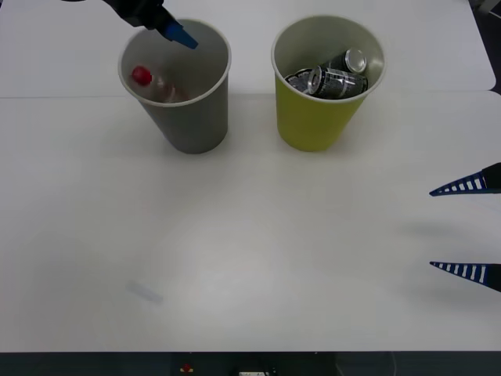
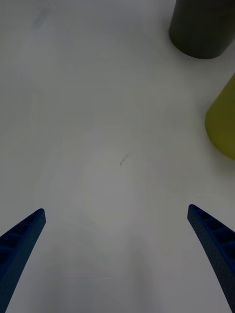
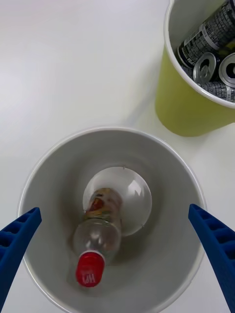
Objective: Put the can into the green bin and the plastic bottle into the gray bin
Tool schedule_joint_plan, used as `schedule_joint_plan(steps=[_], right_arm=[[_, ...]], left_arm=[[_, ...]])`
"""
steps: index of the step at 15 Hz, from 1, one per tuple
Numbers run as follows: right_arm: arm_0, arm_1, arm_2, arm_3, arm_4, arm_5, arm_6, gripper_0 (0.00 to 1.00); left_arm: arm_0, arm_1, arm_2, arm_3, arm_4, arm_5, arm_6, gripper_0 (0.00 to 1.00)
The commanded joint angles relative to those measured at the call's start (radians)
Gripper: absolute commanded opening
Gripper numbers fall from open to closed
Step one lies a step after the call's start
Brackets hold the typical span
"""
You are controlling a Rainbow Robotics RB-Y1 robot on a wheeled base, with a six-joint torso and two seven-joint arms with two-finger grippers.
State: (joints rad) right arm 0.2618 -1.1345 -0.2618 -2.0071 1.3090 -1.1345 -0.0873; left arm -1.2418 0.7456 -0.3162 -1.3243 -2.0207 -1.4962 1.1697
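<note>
Front view: my left gripper (image 1: 178,34) above far rim of gray bin (image 1: 192,125); plastic bottle (image 1: 155,84) lies inside, just below it, red cap up. Green bin (image 1: 313,117) beside, holding dark cans (image 1: 333,76). My right gripper (image 1: 465,229) well apart over white table (image 1: 250,258), fingers spread.

Right wrist view: fingers wide apart, nothing between; both bins ahead.

Left wrist view: my fingers (image 3: 17,239) spread wide, empty, straddling gray bin; bottle leaning inside directly beneath, pale label with orange marks, writing unreadable. Cans' print illegible.
</note>
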Motion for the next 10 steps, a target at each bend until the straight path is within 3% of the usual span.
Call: schedule_joint_plan(steps=[1, 6, 10], right_arm=[[0.000, 0.000, 0.000, 0.000, 0.000, 0.000, 0.000, 1.00], [0.000, 0.000, 0.000, 0.000, 0.000, 0.000, 0.000, 1.00], [0.000, 0.000, 0.000, 0.000, 0.000, 0.000, 0.000, 1.00]], left_arm=[[0.035, 0.051, 0.000, -0.001, 0.114, 0.039, -0.064, 1.00], [0.159, 0.178, 0.002, -0.030, 0.396, 0.122, -0.242, 1.00], [0.277, 0.230, 0.065, -0.047, 0.550, 0.129, -0.427, 1.00]])
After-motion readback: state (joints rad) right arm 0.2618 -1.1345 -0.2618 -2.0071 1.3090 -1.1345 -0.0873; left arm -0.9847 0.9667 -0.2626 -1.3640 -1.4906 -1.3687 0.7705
